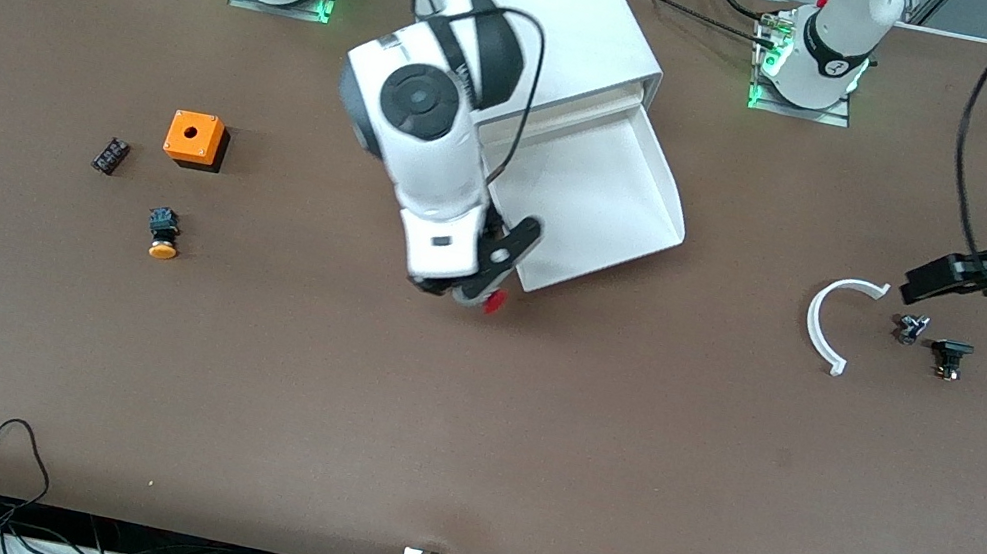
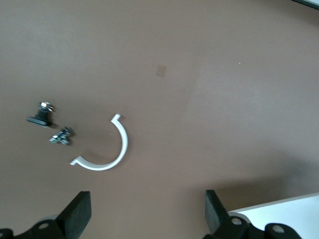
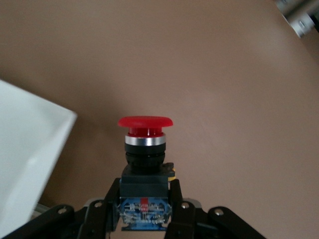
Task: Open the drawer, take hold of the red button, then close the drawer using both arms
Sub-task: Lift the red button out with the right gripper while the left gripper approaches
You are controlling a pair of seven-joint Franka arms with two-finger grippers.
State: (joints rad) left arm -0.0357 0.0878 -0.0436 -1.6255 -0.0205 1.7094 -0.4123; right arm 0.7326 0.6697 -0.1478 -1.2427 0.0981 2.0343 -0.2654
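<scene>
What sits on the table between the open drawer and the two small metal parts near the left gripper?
A white half ring, seen in the front view between the drawer and the small parts.

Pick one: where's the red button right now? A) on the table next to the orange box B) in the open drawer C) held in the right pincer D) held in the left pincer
C: the right pincer is shut on the red button, beside the front lip of the open drawer; the left pincer hangs open over the table with nothing in it.
</scene>
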